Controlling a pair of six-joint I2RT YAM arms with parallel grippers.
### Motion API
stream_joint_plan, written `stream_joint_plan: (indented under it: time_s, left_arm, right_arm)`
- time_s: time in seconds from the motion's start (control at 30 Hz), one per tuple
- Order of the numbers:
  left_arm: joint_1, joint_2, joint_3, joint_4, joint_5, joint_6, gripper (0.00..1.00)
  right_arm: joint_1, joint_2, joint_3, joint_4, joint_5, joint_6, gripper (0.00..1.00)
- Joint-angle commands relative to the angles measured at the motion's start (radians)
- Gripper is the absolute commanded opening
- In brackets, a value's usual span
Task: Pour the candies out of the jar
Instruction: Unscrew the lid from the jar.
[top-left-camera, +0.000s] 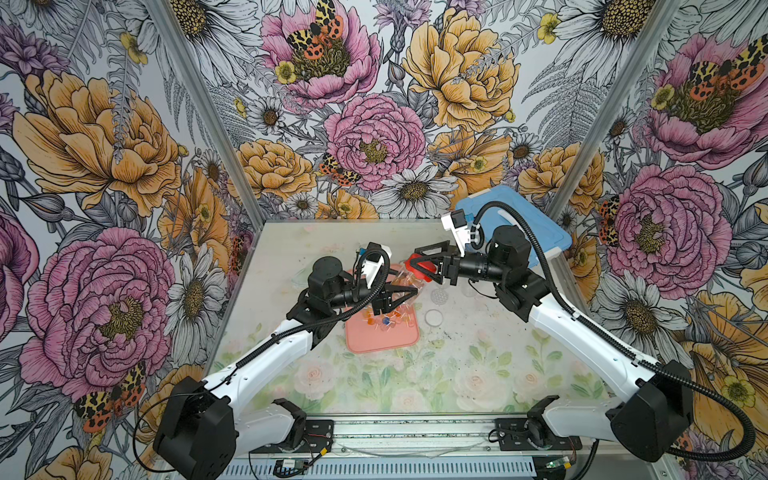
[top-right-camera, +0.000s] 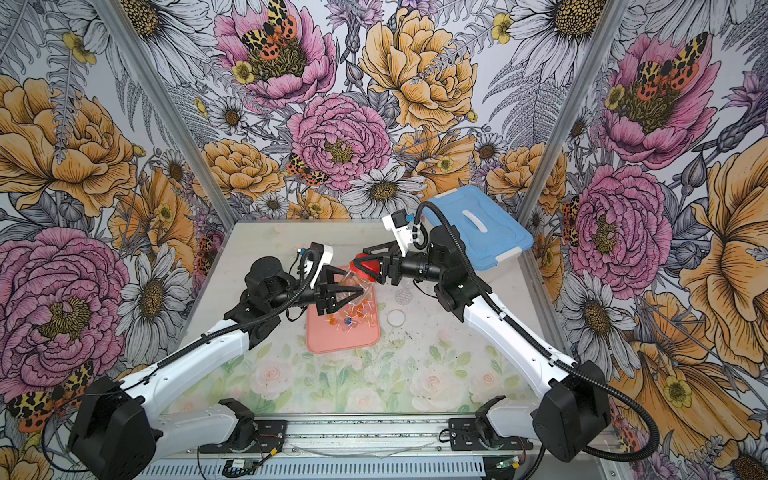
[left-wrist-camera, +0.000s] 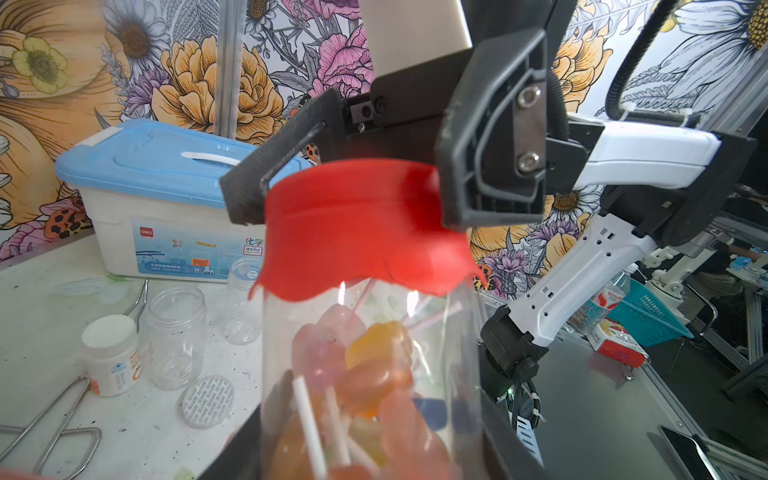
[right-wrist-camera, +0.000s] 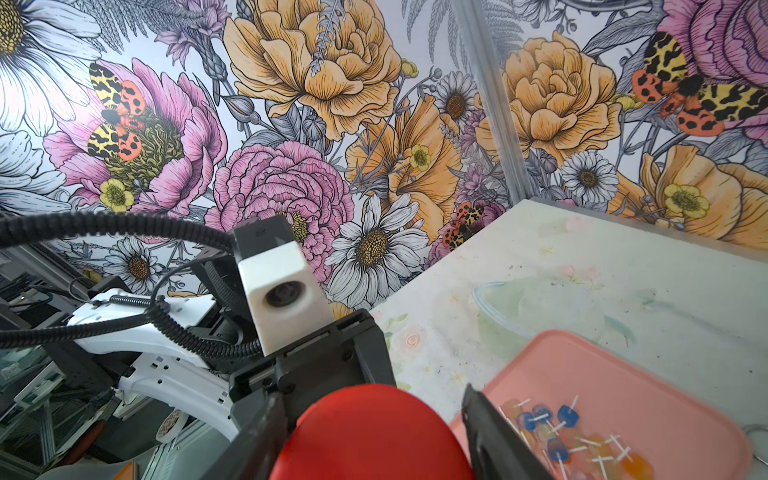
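With left jaws clenched on the tilted clear jar (left-wrist-camera: 286, 332), lollipops (left-wrist-camera: 378, 345) inside, over the pink tray (top-left-camera: 386, 343), and right jaws grasping its red lid (left-wrist-camera: 361, 224), twist squarely and draw the lid straight off, avoiding spills beyond the tray.

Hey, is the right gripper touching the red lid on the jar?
Touching. The left wrist view shows the right gripper with its fingers pressed against opposite sides of the red lid.
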Motion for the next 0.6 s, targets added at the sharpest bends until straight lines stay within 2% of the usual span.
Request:
stream_joint_plan:
  time_s: [0.0,0.13,0.3,0.47,0.57]
  left_arm:
    - [-0.035,0.006,0.056,-0.079,-0.173,0.144,0.0]
    - [-0.081,0.008,0.065,-0.161,-0.346,0.211,0.0]
    - [-0.118,-0.003,0.038,-0.162,-0.556,0.242,0.0]
    - [-0.19,0.0,0.03,-0.159,-0.776,0.324,0.0]
    - [-0.209,0.01,0.03,-0.16,-0.82,0.34,0.0]
  right_arm:
    - [-0.008,-0.003,0.014,0.076,-0.011,0.149,0.71]
    - [-0.03,-0.026,0.043,0.004,0.112,0.162,0.81]
    - [-0.033,-0.049,0.066,-0.176,0.333,0.125,0.82]
    - [-0.007,-0.039,0.031,-0.18,0.428,0.163,0.82]
    - [0.019,-0.013,0.025,-0.181,0.43,0.171,0.81]
